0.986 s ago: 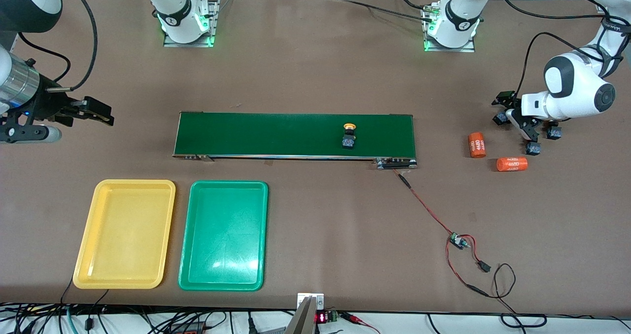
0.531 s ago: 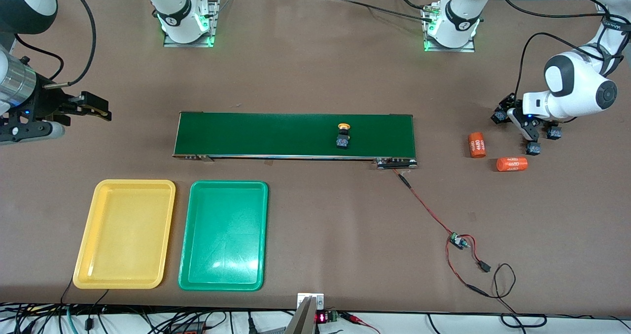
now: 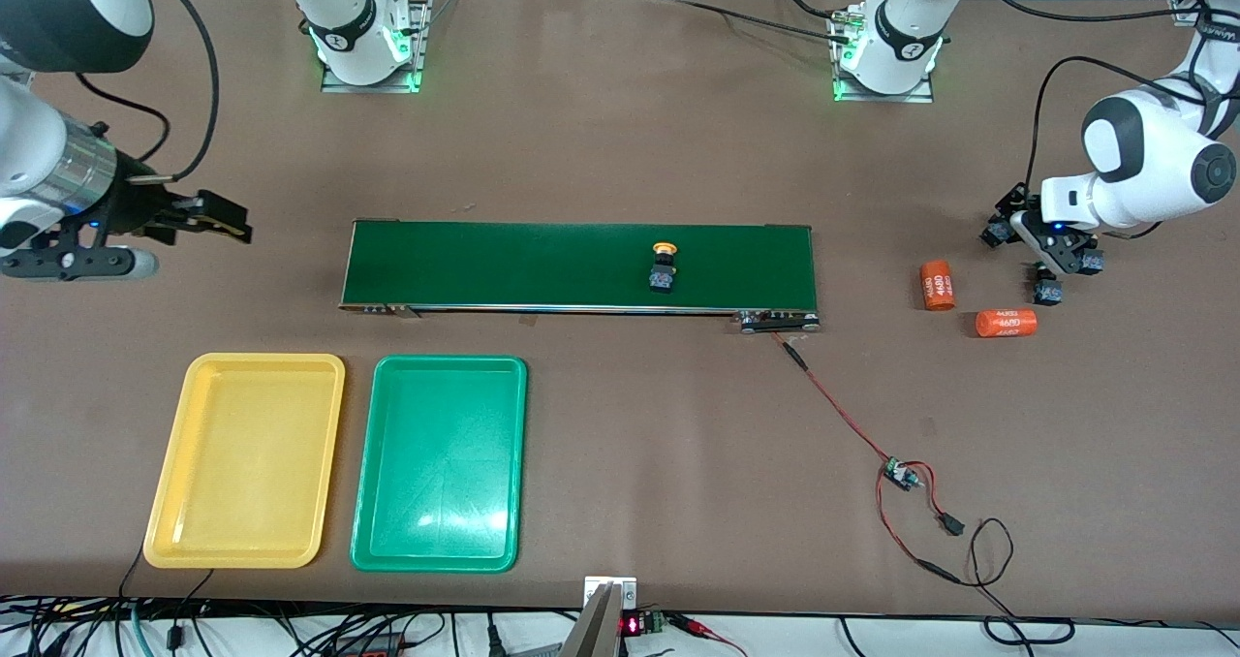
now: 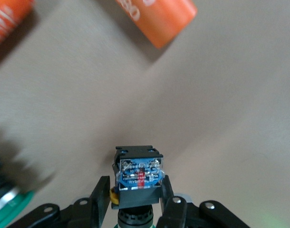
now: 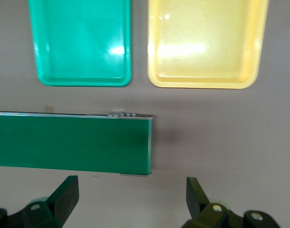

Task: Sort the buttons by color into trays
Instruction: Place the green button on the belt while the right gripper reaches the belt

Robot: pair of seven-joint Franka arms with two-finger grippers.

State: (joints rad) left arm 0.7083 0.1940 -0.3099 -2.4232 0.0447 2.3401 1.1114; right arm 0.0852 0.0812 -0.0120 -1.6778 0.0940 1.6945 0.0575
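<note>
The left gripper (image 4: pixel 135 202) is clamped on a button (image 4: pixel 138 175), dark body between the jaws, a sliver of yellow showing at one side; the cap colour cannot be judged with confidence. It hangs low over the table (image 3: pixel 620 153) at the left arm's end, near two orange cylinders (image 3: pixel 937 285) and a few more buttons (image 3: pixel 1045 292) lying just beside it. The right gripper (image 5: pixel 133 199) waits with jaws wide apart and empty, over the table near the right arm's end of the green belt (image 3: pixel 581 265).

One yellow-capped button (image 3: pixel 663 269) sits on the belt, about a third of the way in from the left arm's end. The yellow tray (image 3: pixel 247 460) and green tray (image 3: pixel 441 463) lie side by side, nearer the camera than the belt, both empty.

The step in hand looks like a pick just made. Next the left arm probably needs to lift clear of the neighbouring buttons and set its load down upright beside them.

The left arm is folded, wrist pitched down at the table; the right forearm reaches level toward the belt.
</note>
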